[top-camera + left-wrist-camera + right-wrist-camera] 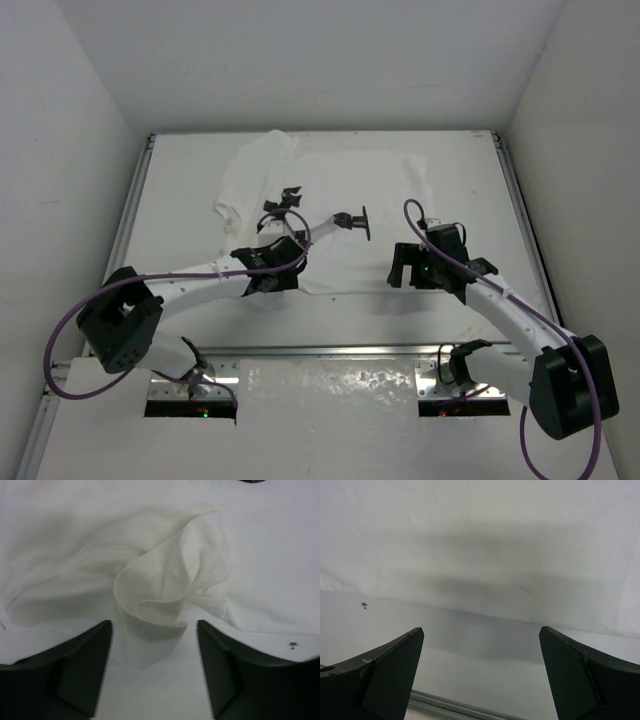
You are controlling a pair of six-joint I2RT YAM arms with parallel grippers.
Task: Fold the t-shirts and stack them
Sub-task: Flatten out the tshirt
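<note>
One white t-shirt (345, 175) lies spread on the white table, its left sleeve bunched. My left gripper (283, 204) is over the shirt's left part. In the left wrist view a raised, curled fold of the t-shirt (165, 580) sits just ahead of the left gripper (154, 625). The tip of the fold reaches in between the open fingers (85, 670), which do not pinch it. My right gripper (403, 267) hovers at the shirt's near right hem. In the right wrist view that gripper (481, 628) stands wide open and empty, with the flat t-shirt (480, 540) ahead of it.
Metal rails run along the table's left (130, 225), right (520, 220) and near (330, 350) edges, with white walls around. A strip of bare table (485, 655) and the near rail (455, 707) lie under the right gripper. A tiny dark speck (364, 605) marks the table.
</note>
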